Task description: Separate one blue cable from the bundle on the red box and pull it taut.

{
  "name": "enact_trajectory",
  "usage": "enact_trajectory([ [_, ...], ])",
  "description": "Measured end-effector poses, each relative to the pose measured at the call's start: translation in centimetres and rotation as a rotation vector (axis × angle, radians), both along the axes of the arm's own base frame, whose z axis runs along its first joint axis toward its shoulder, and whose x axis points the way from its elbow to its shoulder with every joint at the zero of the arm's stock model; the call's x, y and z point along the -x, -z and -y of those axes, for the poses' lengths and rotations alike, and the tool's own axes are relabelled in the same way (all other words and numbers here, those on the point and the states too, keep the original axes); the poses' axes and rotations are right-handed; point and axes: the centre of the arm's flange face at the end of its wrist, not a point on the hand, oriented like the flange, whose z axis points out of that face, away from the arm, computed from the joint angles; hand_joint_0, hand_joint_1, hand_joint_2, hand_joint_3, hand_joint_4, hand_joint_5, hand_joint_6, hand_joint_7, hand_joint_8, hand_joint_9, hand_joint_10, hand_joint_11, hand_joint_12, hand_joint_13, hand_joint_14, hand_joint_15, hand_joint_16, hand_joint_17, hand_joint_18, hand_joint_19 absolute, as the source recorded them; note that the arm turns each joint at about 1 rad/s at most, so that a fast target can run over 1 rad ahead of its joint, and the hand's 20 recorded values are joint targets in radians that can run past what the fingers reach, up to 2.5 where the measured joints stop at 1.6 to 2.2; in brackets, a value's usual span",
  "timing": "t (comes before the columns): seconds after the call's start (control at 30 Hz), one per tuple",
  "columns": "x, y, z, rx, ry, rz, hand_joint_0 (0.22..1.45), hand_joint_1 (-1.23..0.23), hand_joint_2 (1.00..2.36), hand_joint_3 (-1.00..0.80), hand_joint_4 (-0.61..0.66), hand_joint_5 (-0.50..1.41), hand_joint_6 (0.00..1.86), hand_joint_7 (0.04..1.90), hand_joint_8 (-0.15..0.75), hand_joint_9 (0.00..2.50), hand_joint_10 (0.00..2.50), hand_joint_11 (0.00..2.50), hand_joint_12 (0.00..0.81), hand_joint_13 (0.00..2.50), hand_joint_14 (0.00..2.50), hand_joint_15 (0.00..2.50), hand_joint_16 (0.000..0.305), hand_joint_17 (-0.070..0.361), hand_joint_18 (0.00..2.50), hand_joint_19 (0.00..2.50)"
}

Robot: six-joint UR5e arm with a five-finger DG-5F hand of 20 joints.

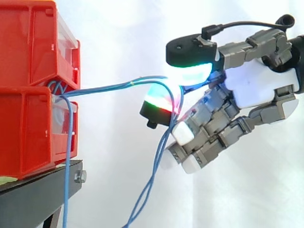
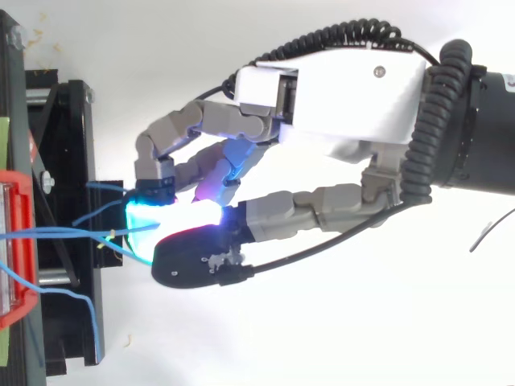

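Two stacked red boxes (image 1: 33, 90) stand at the left on a black stand (image 1: 38, 194). A bundle of thin blue cables (image 1: 59, 90) comes out between them. Two blue cables run nearly straight rightward from the bundle to my hand (image 1: 256, 85), where one is pinched between two glowing fingertips (image 1: 190, 71). Past the pinch the cable loops down in hanging strands (image 1: 152, 180). Another blue cable (image 1: 68, 156) hangs straight down beside the box. From above, the hand (image 2: 354, 96) is right of the stand, and the held cable (image 2: 56, 235) reaches its cyan fingertip (image 2: 149, 217).
A white curtain (image 1: 118, 38) backs the scene. The stand's black frame (image 2: 68, 161) lies at the left in the top view, with the red box edge (image 2: 20, 241) beside it. A loose blue strand (image 2: 84, 314) trails over the frame.
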Motion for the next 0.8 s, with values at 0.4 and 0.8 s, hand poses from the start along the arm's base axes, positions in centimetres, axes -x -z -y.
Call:
enact_trajectory([
  [0.4, 1.6, -1.1, 0.2, 0.013, 0.006, -0.073, 0.48, -0.74, 1.59, -0.12, -0.08, -0.04, 0.85, 1.19, 0.228, 0.38, 0.0, 0.0, 0.476, 0.42, 0.0, 0.07, 0.068, 0.154, 0.35, 0.2],
  [0.8, 2.6, -2.7, 0.5, 0.018, 0.023, -0.084, 0.5, -0.76, 1.48, -0.1, -0.05, -0.04, 0.85, 1.18, 0.259, 0.57, 0.0, 0.0, 0.463, 0.46, 0.0, 0.1, 0.069, 0.156, 0.31, 0.24],
])
